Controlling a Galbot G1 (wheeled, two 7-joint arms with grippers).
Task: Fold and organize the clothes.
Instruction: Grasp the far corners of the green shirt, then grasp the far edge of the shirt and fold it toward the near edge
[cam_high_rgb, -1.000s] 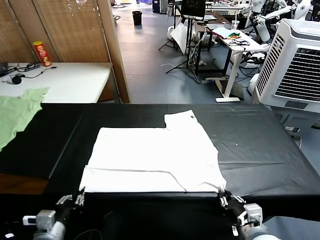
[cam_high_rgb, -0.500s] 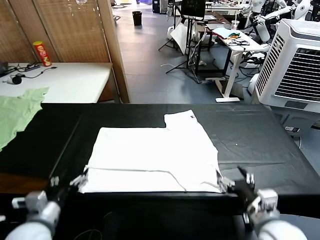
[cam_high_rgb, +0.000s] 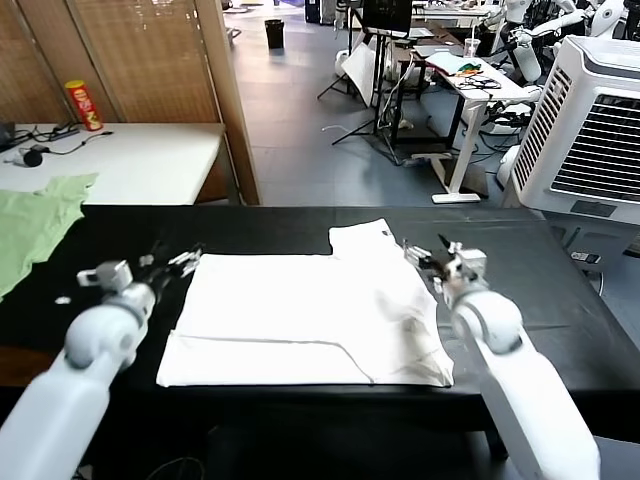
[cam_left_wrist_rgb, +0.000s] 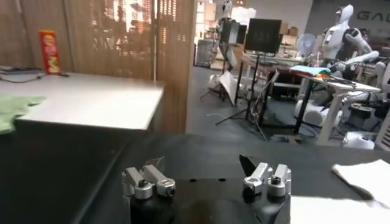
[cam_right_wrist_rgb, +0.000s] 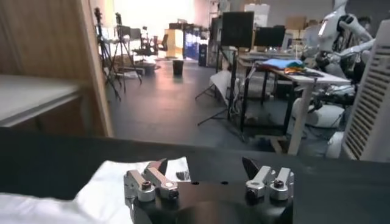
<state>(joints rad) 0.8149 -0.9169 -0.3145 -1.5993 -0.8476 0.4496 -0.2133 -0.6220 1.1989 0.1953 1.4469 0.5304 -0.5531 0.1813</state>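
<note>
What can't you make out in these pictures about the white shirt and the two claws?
- White T-shirt: its print is not readable in the head view; only a small dark mark shows on the plain fabric.
- Left wrist view: the frame edge cuts off most of the shirt.
- Right claw, head view: too small to tell whether it touches the sleeve.
- Left claw, head view: contact with the shirt corner is unclear.

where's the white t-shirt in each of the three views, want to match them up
Head view: the white T-shirt lies flat mid-table, between the left gripper and right gripper.
Left wrist view: only a white edge beyond the open fingers.
Right wrist view: white cloth beside and under the open fingers.
Shared landmark: the black table.
</note>
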